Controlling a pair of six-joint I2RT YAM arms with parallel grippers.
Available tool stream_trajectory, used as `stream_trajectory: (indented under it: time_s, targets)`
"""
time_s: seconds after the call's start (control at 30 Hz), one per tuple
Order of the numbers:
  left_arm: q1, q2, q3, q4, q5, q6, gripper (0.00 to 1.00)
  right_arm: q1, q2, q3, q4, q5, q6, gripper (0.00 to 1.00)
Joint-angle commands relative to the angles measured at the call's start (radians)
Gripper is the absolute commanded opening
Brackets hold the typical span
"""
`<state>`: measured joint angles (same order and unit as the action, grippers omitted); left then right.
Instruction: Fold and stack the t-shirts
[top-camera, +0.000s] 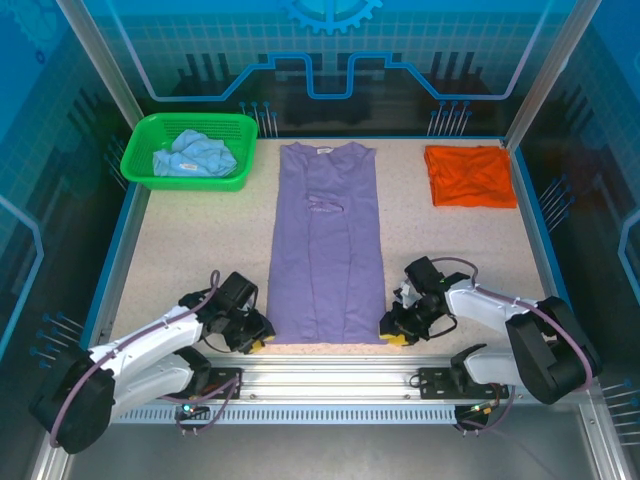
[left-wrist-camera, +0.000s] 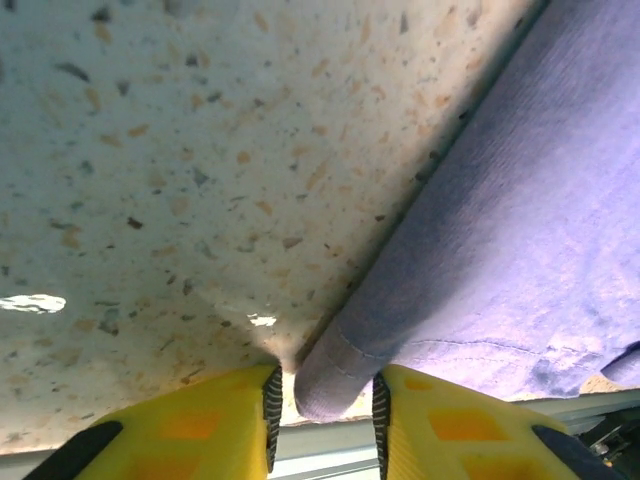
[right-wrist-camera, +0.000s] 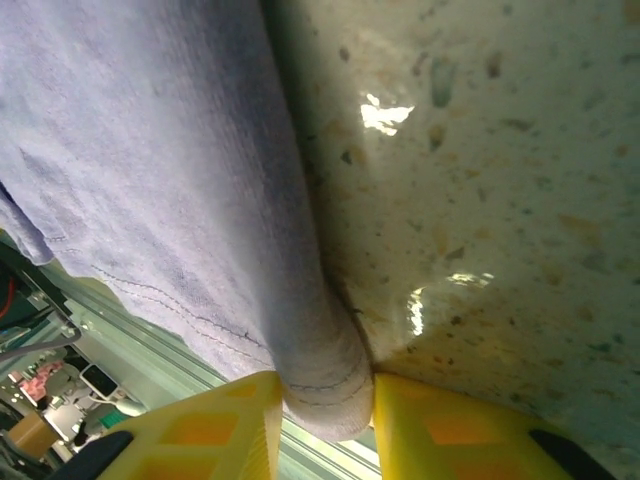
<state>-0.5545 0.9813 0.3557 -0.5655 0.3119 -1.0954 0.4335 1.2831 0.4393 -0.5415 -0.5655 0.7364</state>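
Note:
The lavender-purple t-shirt (top-camera: 327, 250) lies flat as a long narrow strip down the table's middle, collar at the far end. At its near left corner, my left gripper (top-camera: 258, 343) stands open; the folded hem corner (left-wrist-camera: 335, 375) sits between its yellow fingers (left-wrist-camera: 200, 420), touching the right pad with a small gap on the left. My right gripper (top-camera: 392, 335) is closing on the near right hem corner (right-wrist-camera: 325, 385), which fills the space between its fingers (right-wrist-camera: 440, 430). The orange t-shirt (top-camera: 470, 175) lies folded at the back right. The light blue t-shirt (top-camera: 195, 155) is crumpled in a basket.
A green plastic basket (top-camera: 150, 172) stands at the back left holding the blue shirt. The speckled tabletop (top-camera: 180, 250) is bounded by a blue rim, with an aluminium rail (top-camera: 330, 375) along the near edge just behind both grippers.

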Motion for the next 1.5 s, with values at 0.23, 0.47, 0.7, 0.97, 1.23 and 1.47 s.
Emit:
stream_trajectory:
  time_s: [0.23, 0.47, 0.7, 0.97, 1.23, 1.47]
  targets:
    - [0.022, 0.036, -0.008, 0.048, 0.018, 0.054, 0.22, 0.030, 0.058, 0.003, 0.037, 0.008, 0.032, 0.15]
    - [0.027, 0.062, 0.013, 0.046, 0.011, 0.078, 0.02, 0.030, 0.063, 0.021, -0.011, 0.035, 0.014, 0.02]
    - [0.021, 0.048, 0.051, -0.073, 0.020, 0.143, 0.00, 0.037, 0.044, 0.032, -0.060, 0.059, 0.014, 0.00]
    - [-0.032, -0.018, 0.049, -0.175, 0.050, 0.145, 0.00, 0.105, -0.010, -0.022, -0.034, 0.041, 0.099, 0.00]
    - [-0.025, -0.012, 0.189, -0.261, 0.053, 0.163, 0.00, 0.078, -0.101, 0.101, -0.148, 0.044, 0.139, 0.00]
    - [0.097, 0.200, 0.531, -0.358, 0.005, 0.278, 0.00, -0.091, -0.034, 0.351, -0.221, 0.026, 0.182, 0.00]
